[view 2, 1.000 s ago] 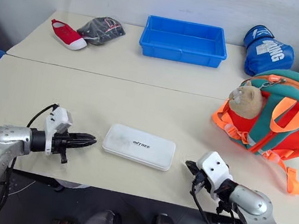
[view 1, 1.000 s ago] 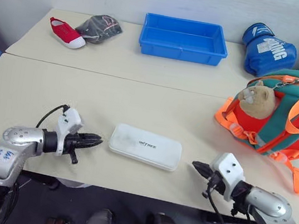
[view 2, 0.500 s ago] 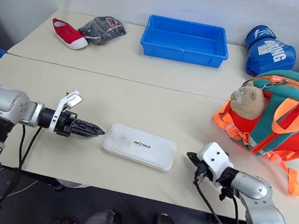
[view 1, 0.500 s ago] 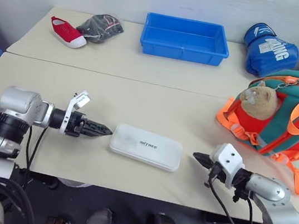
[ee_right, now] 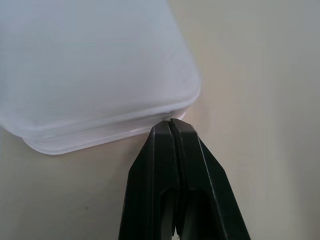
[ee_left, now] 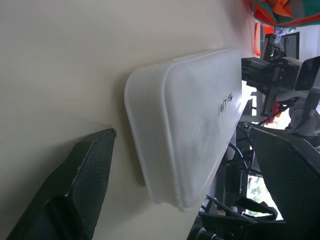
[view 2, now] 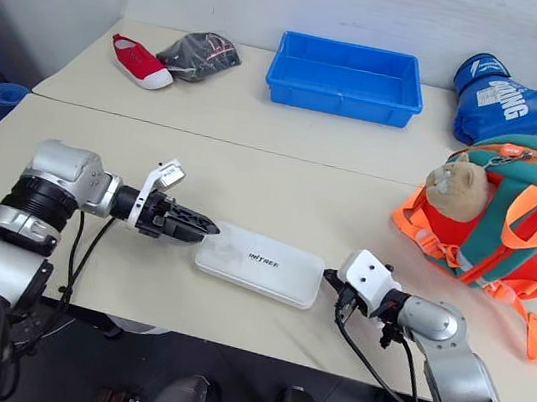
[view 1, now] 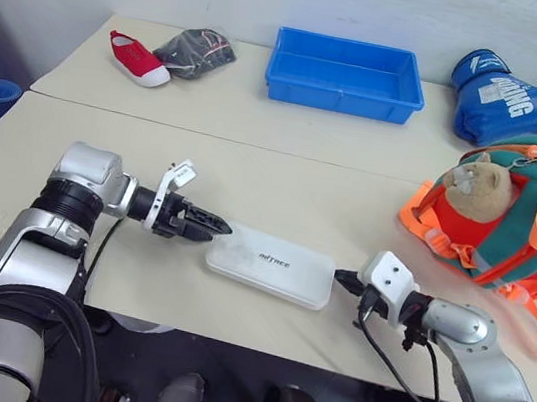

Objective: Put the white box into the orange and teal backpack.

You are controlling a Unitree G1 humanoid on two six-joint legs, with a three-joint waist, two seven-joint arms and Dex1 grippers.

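White box lies flat on surface, near front edge, between both arms. Left pincer at box's left end, fingers spread wide to straddle it, likely preparing to grasp. Right pincer closed, tip against box's right end, probably bracing so box cannot slide. Orange and teal backpack stands at right, well apart from box; box not yet inside. Count: one box, one backpack, one blue tray, one boxing glove, one red shoe.
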